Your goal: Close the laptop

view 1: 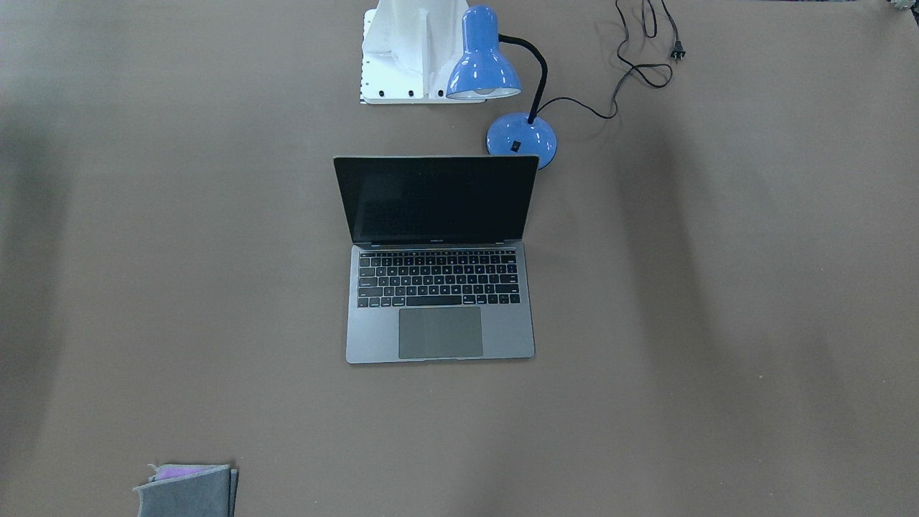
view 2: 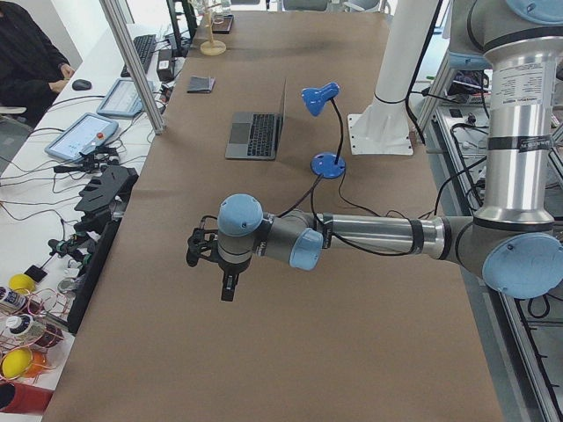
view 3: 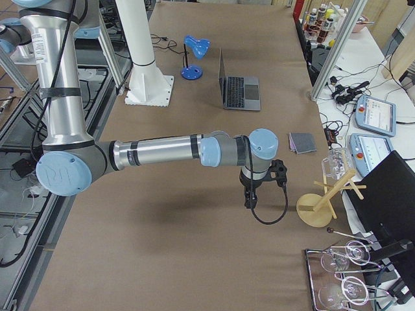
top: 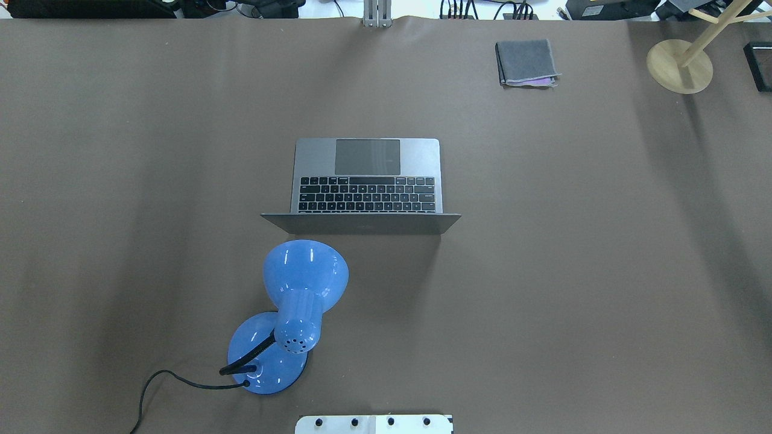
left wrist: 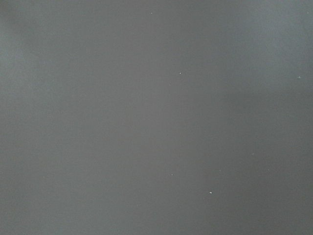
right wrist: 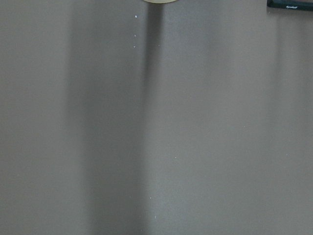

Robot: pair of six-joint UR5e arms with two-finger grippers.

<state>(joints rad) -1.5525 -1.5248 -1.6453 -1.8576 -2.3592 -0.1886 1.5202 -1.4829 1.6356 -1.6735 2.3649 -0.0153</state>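
**Laptop open, both arms out wide**

Approach step, and closing hasn't begun. The laptop (view 1: 438, 276) sits mid-table with its screen up steeply and the lid's back toward my base, a blue lamp (view 1: 482, 68) just behind it. My left gripper (view 2: 227, 287) and right gripper (view 3: 249, 196) hang over bare table, well apart from it. Fingers apart or together? I cannot tell. Next, I reckon: bring one arm behind the lid's top edge and press it forward and down.

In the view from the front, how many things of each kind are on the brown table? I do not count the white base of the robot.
laptop: 1
blue desk lamp: 1
folded grey cloth: 1
Total: 3
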